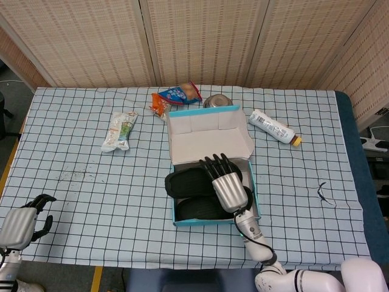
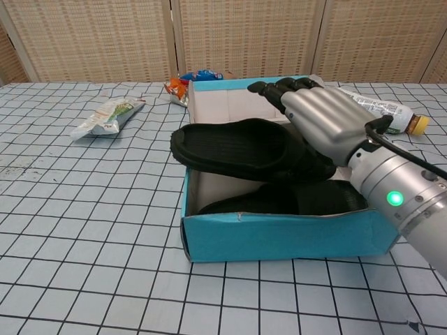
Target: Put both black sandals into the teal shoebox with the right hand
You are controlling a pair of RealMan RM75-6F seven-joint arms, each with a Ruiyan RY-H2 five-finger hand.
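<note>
The teal shoebox (image 1: 253,193) (image 2: 279,236) stands open at the table's near middle, its lid (image 1: 209,141) folded back. One black sandal (image 1: 197,210) (image 2: 286,199) lies flat on the box floor. The other black sandal (image 1: 187,181) (image 2: 241,148) lies on top of it, tilted, its end jutting over the box's left rim. My right hand (image 1: 227,183) (image 2: 325,120) hovers over this upper sandal's strap end, fingers stretched out straight and holding nothing. My left hand (image 1: 23,221) sits at the table's near left corner with fingers curled in on nothing.
A white bottle (image 1: 271,127) (image 2: 377,108) lies right of the lid. Snack bags (image 1: 178,94) and a metal bowl (image 1: 214,101) sit behind the box. A green packet (image 1: 120,129) (image 2: 108,115) lies at the left, and a small black mark at the right.
</note>
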